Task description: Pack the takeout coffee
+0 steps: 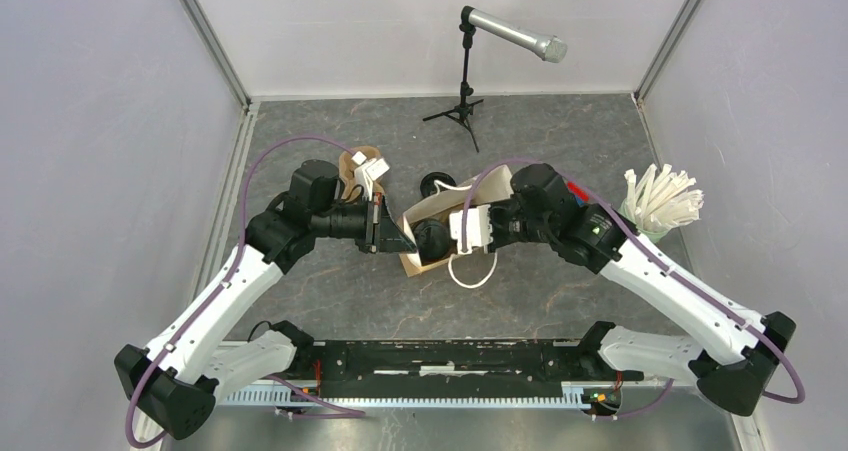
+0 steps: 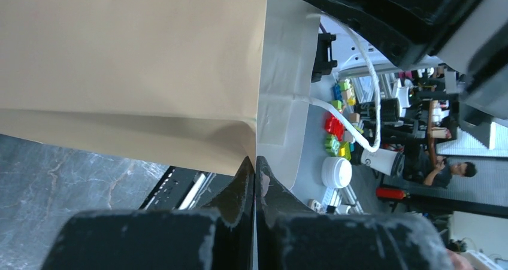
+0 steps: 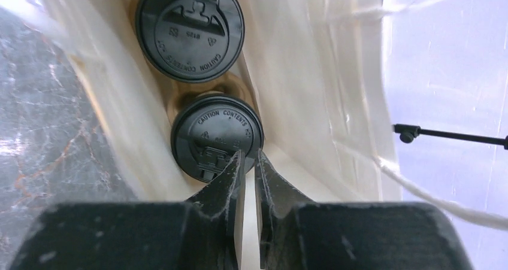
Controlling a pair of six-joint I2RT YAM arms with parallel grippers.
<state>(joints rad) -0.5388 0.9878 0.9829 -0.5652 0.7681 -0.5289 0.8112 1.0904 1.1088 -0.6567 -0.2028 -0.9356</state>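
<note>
A paper bag (image 1: pixel 438 203), brown outside and white inside, stands open at mid-table with white cord handles. My left gripper (image 1: pixel 407 242) is shut on the bag's near-left rim; in the left wrist view the bag (image 2: pixel 132 60) edge runs straight into the closed gripper (image 2: pixel 256 162). Two takeout coffee cups stand inside the bag, showing as a far black lid (image 3: pixel 189 30) and a near black lid (image 3: pixel 212 132), each in a brown cardboard ring (image 3: pixel 172 102). My right gripper (image 3: pixel 247 156) reaches into the bag mouth, its tips at the near lid's rim, jaws a narrow slit apart with white bag showing through.
Another black-lidded cup (image 1: pixel 435 183) stands just behind the bag. A brown cardboard carrier (image 1: pixel 358 161) sits at the back left of the bag. A pale green cup of white straws (image 1: pixel 660 206) stands at the right wall. A microphone stand (image 1: pixel 463 101) is at the back.
</note>
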